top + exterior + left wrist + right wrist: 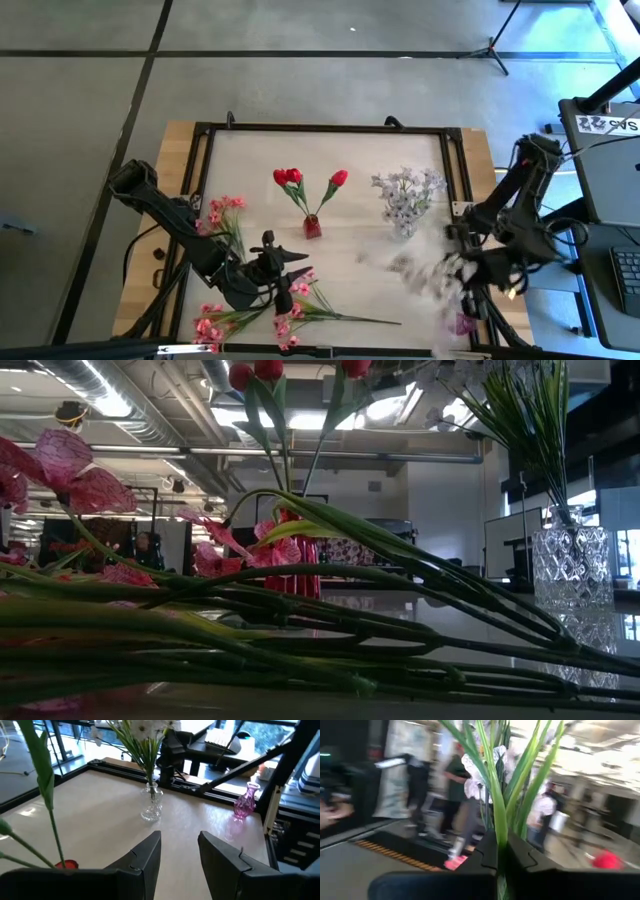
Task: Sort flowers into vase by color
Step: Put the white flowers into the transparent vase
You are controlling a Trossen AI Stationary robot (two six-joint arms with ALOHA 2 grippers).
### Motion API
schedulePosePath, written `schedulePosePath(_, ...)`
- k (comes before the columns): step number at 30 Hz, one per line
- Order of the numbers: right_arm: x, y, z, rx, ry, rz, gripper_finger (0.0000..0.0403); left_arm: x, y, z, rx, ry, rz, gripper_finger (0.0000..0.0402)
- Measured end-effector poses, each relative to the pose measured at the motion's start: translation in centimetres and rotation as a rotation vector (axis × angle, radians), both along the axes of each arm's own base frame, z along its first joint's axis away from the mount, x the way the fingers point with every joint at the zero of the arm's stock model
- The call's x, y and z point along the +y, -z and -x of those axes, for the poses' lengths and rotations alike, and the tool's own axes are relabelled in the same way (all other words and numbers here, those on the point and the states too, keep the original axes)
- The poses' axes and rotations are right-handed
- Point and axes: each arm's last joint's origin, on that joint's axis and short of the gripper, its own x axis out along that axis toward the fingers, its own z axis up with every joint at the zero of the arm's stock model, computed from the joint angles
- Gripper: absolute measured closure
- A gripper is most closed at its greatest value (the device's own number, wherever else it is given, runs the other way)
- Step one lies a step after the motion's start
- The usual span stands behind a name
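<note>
Red tulips stand in a small red vase (313, 227) at mid-table. Whitish sprigs stand in a clear glass vase (404, 228) (151, 805) to its right. Pink sprays (250, 318) lie flat on the table near the front left, and their stems fill the low view (300, 650). My left gripper (290, 270) (180, 855) hovers open above them, pointing toward the clear vase, with nothing between its fingers. My right gripper (465, 268) (501, 855) is at the right front, shut on a whitish sprig (425, 275) that shows blurred. My right gripper pinches the sprig's green stems (500, 837) between its two fingers. The leaves and whitish blooms (480, 767) stick out beyond the fingertips. The sprig is lifted clear of the table and reaches from the gripper toward the table's left.
An empty pink glass vase (465, 323) (245, 805) stands at the front right, close under the right arm. A black frame (330, 128) rims the table. More pink blooms (225, 210) lie at the left beside the left arm. People stand in the room behind.
</note>
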Motion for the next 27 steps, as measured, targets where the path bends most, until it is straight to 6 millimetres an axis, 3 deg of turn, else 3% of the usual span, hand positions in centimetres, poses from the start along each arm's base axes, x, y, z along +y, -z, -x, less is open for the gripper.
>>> schedulePosePath(5, -0.3, 2.7, 2.9, 0.056, 0.25, 0.007, 0.0398, 0.2, 0.0, 0.0, -0.023, -0.046, 0.015, 0.0273)
schedulePosePath(11, -1.5, 6.0, 3.3, 0.08, 0.398, 0.041, 0.0398, 0.8, 0.0, -0.4, -0.035, -0.083, 0.034, 0.0273)
schedulePosePath(17, -3.1, 7.7, 4.0, 0.008, 0.339, 0.039, 0.0398, 1.4, 0.0, -0.8, -0.036, -0.105, 0.037, 0.0273)
schedulePosePath(27, -7.1, 10.2, 5.8, -0.309, 0.214, 0.043, 0.0397, 1.5, 0.0, -0.9, -0.039, -0.11, 0.044, 0.0273)
